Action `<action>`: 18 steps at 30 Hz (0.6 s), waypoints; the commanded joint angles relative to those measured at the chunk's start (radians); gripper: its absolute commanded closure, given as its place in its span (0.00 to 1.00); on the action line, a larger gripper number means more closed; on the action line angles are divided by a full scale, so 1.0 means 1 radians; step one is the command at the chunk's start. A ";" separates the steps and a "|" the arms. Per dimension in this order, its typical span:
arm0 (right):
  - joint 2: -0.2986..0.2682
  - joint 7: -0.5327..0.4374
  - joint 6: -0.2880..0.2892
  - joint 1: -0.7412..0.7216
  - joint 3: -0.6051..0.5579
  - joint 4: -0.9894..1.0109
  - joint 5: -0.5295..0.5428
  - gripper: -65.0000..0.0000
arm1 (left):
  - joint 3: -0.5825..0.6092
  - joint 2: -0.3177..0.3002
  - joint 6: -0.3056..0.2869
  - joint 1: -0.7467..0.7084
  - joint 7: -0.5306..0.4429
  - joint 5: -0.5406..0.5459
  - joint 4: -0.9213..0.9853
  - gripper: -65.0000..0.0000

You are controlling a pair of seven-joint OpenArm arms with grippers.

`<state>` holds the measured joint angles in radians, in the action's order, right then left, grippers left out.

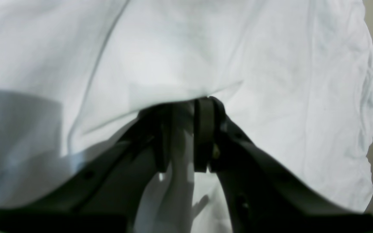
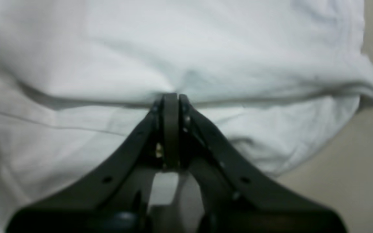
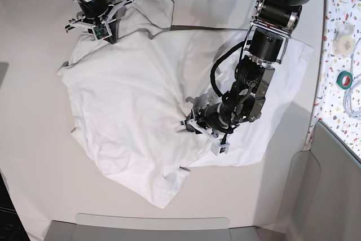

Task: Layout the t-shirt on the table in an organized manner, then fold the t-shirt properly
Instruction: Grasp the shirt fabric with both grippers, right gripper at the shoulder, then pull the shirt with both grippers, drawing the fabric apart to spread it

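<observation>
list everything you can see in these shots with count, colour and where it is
t-shirt: one, white, spread rumpled across the middle of the table, partly folded over itself
table: one, off-white, under the shirt and filling most of the base view
speckled panel: one, white with coloured flecks, along the right edge of the base view
tape rolls: two, one pale and one green, on the speckled panel
cable: one, white, looped on the speckled panel
left gripper: one, black, pinching a fold of the shirt near its middle
right gripper: one, black, shut on the shirt's edge at the far left corner
</observation>
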<state>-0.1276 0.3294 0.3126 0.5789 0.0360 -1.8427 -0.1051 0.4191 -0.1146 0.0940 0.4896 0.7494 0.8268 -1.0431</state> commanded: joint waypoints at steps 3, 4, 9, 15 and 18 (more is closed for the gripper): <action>0.024 -0.019 -0.003 0.002 0.064 0.025 0.000 1.00 | -0.001 -0.001 -0.001 0.024 -0.009 0.006 -0.012 0.83; 0.033 -0.019 -0.003 0.006 0.083 0.031 0.000 1.00 | -0.001 -0.003 -0.001 0.024 -0.009 0.006 -0.012 0.83; 0.081 -0.019 -0.003 0.059 0.190 0.030 0.000 1.00 | -0.001 -0.007 -0.001 0.024 -0.009 0.004 -0.012 0.83; 0.110 0.026 -0.003 0.106 0.285 0.028 0.051 1.00 | -0.001 -0.001 -0.001 0.024 -0.009 -0.120 -0.012 0.83; 0.110 0.118 -0.003 0.106 0.376 0.030 0.192 1.00 | -0.002 0.013 -0.001 0.022 -0.009 -0.148 -0.012 0.83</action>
<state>-0.0097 0.3630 0.3542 0.6617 0.3920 -1.8179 0.1516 0.4191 -0.0994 0.0761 0.4892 0.7544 0.7090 -1.0454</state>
